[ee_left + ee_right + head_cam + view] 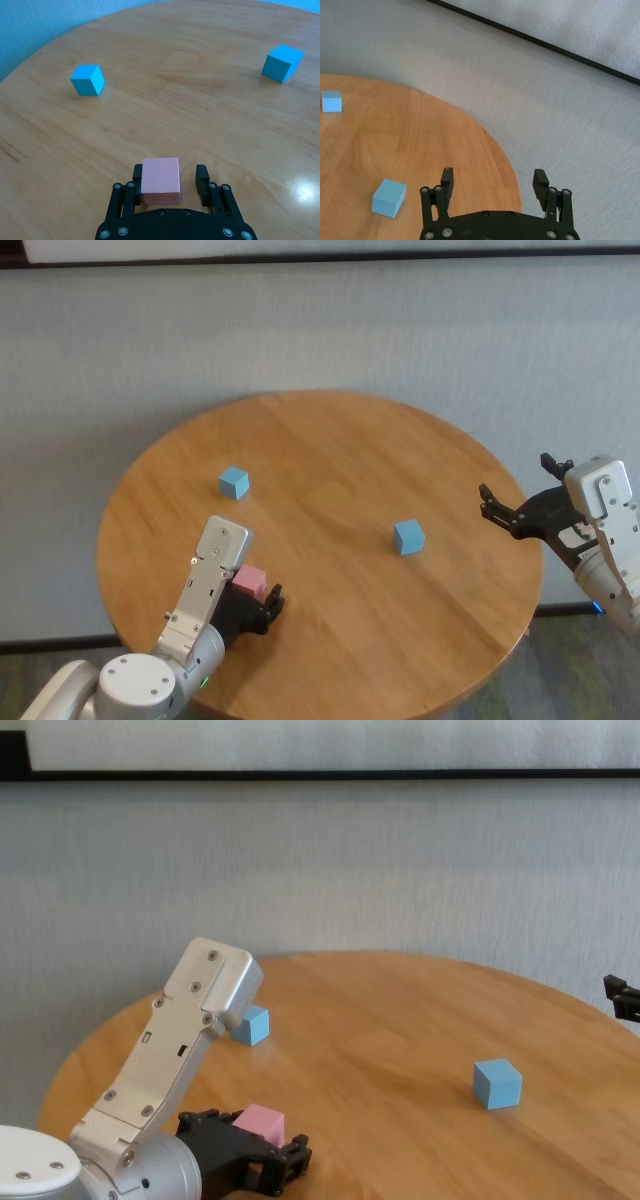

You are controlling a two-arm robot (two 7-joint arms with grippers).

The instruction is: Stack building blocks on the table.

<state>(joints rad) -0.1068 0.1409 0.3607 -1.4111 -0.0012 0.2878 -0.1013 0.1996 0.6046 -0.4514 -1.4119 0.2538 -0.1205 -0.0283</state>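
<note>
The pale pink block (249,581) rests on the table (330,440) near its front left edge. My left gripper (256,597) is open around it; in the left wrist view the pink block (160,180) touches one finger (136,174), with a gap to the other finger (201,176). One light blue block (234,482) sits at the far left and shows in the left wrist view (88,80). The other light blue block (408,536) sits right of centre. My right gripper (514,475) is open and empty above the table's right edge, clear of the blocks.
The round table is bare between the blocks. Beyond its rim is grey carpet (400,330), with a dark baseboard (530,37) along the wall.
</note>
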